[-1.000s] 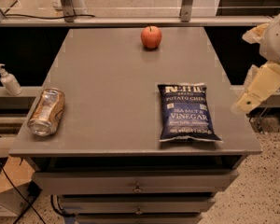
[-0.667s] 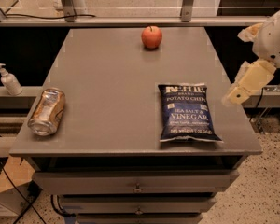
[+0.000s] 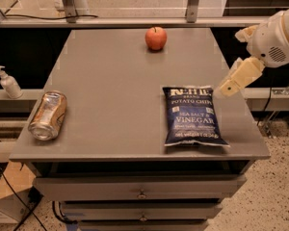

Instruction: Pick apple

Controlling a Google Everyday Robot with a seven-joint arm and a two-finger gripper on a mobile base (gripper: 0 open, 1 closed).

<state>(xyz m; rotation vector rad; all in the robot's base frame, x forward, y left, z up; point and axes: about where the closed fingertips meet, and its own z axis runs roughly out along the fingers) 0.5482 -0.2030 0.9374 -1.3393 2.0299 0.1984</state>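
Observation:
The apple (image 3: 155, 38) is small, round and red-orange with a short dark stem. It stands upright near the far edge of the grey table (image 3: 111, 81), a little right of its middle. My gripper (image 3: 240, 74), tan on a white arm, hangs over the table's right edge. It is to the right of the apple, nearer the camera, and well apart from it. It holds nothing that I can see.
A dark blue potato chip bag (image 3: 192, 115) lies flat at the front right, just left of the gripper. A dented can (image 3: 48, 115) lies on its side at the front left. A soap dispenser (image 3: 8, 82) stands on a ledge left of the table. Drawers sit under the tabletop.
The gripper has moved left and up the frame, from beside the table's right edge to over it. The apple, bag and can have not moved.

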